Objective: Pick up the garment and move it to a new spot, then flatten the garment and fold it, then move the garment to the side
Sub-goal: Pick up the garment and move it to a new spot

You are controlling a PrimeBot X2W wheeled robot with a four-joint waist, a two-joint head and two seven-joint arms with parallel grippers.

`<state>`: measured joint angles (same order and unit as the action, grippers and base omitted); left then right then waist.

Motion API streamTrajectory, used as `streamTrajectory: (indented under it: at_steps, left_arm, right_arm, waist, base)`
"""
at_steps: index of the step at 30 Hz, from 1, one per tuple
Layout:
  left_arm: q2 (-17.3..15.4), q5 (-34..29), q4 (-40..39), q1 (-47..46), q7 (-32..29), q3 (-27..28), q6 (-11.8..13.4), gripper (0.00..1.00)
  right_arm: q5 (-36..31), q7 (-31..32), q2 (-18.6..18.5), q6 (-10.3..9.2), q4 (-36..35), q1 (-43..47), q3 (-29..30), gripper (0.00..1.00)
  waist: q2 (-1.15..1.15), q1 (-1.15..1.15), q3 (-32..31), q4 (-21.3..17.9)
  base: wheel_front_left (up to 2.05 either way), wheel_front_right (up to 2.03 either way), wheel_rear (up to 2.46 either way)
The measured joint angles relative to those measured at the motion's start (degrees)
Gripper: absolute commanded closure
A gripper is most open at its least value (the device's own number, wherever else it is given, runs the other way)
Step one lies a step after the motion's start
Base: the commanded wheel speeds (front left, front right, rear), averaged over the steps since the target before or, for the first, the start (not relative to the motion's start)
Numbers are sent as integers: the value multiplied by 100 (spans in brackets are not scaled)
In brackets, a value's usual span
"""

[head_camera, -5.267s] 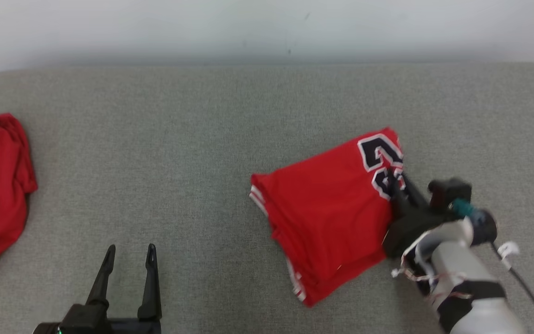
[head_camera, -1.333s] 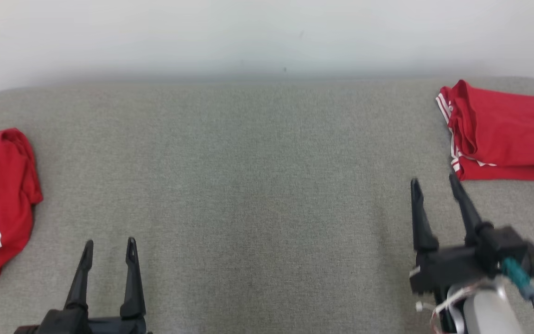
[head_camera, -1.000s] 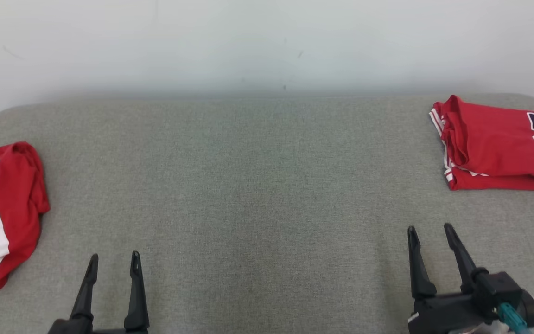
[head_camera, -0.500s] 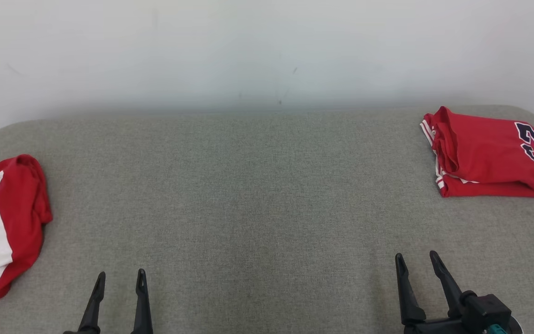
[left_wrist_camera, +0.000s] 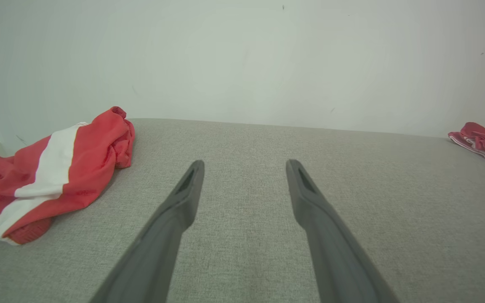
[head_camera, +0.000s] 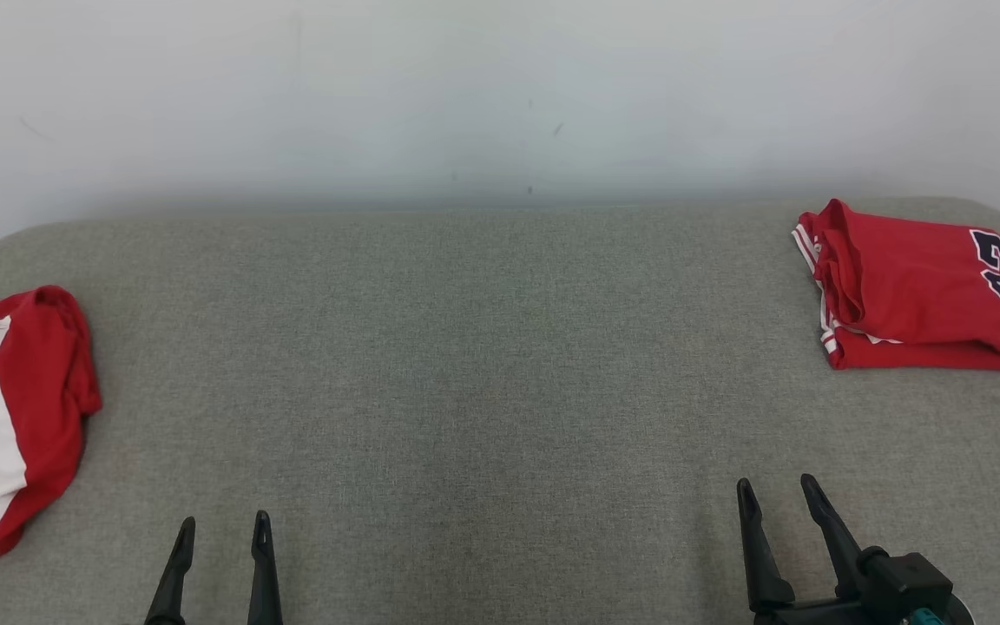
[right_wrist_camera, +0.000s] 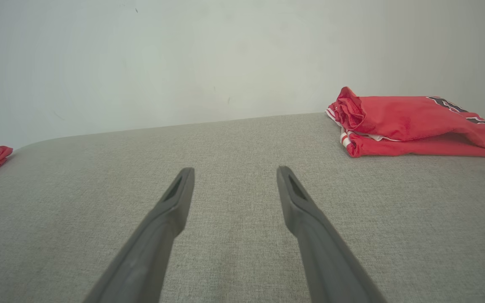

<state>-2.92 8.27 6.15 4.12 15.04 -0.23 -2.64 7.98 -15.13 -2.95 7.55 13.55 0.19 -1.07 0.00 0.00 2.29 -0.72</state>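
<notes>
A folded red jersey (head_camera: 925,299) with dark numerals lies at the far right of the grey table (head_camera: 500,391); the right wrist view has the folded red jersey (right_wrist_camera: 415,126) at the upper right. My right gripper (head_camera: 775,488) stands open near the front edge, well short of the jersey, holding nothing. At the lower left my left gripper (head_camera: 223,524) is open and holds nothing. In the wrist views the left gripper (left_wrist_camera: 244,166) and right gripper (right_wrist_camera: 234,172) hover over bare cloth.
A crumpled red garment with a white stripe (head_camera: 5,421) lies at the table's left edge, also the striped garment (left_wrist_camera: 53,168) in the left wrist view. A pale wall (head_camera: 500,95) rises right behind the table's rounded far edge.
The folded jersey went from the middle of the table to the far right and was let go. My right gripper drew back to the front edge. The camera tilted up.
</notes>
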Motion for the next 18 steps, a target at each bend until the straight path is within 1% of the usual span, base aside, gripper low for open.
streamTrajectory:
  at_steps: [12, 18]
  left_arm:
    - [0, 0, 44, -59, 0, 45, -45, 0]
    - [0, 42, 121, -92, 0, 45, -63, 0]
  right_arm:
    - [9, 0, 0, 0, 18, -2, 9, 0]
    - [36, -1, -1, 0, 16, -1, 46, 0]
  waist:
    - [0, 0, 67, 23]
    - [0, 0, 85, 133]
  base:
    - [0, 0, 0]
    - [0, 0, 0]
